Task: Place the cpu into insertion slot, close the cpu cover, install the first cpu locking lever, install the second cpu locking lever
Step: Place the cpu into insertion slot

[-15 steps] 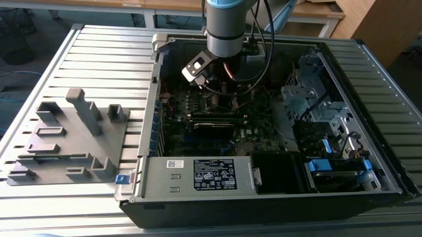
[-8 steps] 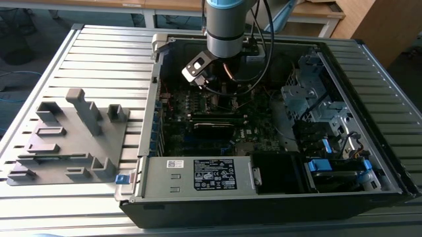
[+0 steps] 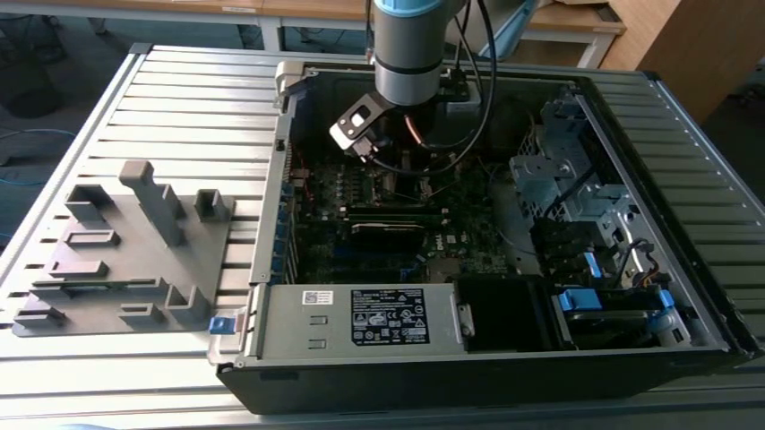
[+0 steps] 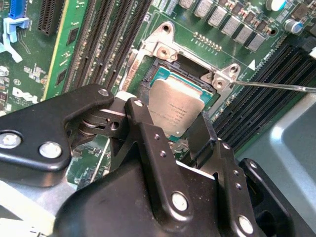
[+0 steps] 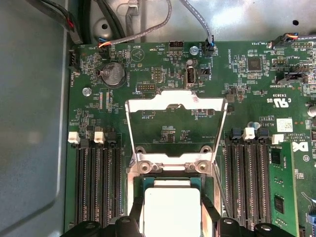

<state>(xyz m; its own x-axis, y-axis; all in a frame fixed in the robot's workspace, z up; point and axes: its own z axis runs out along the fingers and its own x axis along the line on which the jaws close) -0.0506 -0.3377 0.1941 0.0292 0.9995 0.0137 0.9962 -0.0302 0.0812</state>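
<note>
Black gripper [image 4: 174,136] fingers [image 4: 142,126] sit closest in the second wrist view, jaws closed on two opposite edges of the chip [image 4: 175,106]. Its dull silver top looks tilted, just over the socket [image 4: 183,66], whose dark well shows past the chip's far edge. In the first wrist view the cover [image 5: 148,98] is swung open, away from the socket, above the green board [image 5: 148,59]. A thin metal lever [image 4: 276,87] stands free beside the socket. In the exterior view the arm [image 3: 407,54] reaches down into an open computer case [image 3: 478,381] on a slatted table [image 3: 179,98].
</note>
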